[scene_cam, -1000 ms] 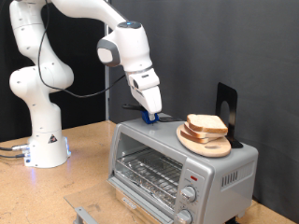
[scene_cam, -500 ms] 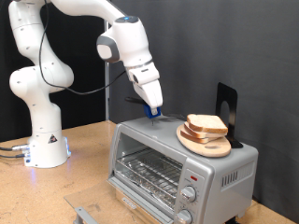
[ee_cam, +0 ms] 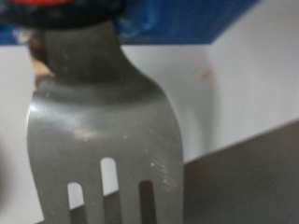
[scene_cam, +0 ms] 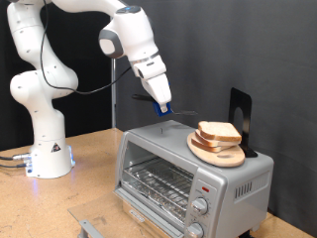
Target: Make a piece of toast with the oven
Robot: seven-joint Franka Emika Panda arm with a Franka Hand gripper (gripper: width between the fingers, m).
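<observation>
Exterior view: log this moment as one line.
hand: holds fork, above oven | toast: on wooden plate atop oven | oven door: open

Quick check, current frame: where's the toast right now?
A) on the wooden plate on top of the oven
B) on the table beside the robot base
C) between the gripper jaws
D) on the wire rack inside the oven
A: the slices of toast lie on the round wooden plate that sits on the roof of the oven, while the gripper hangs apart from it, carrying a fork.
</observation>
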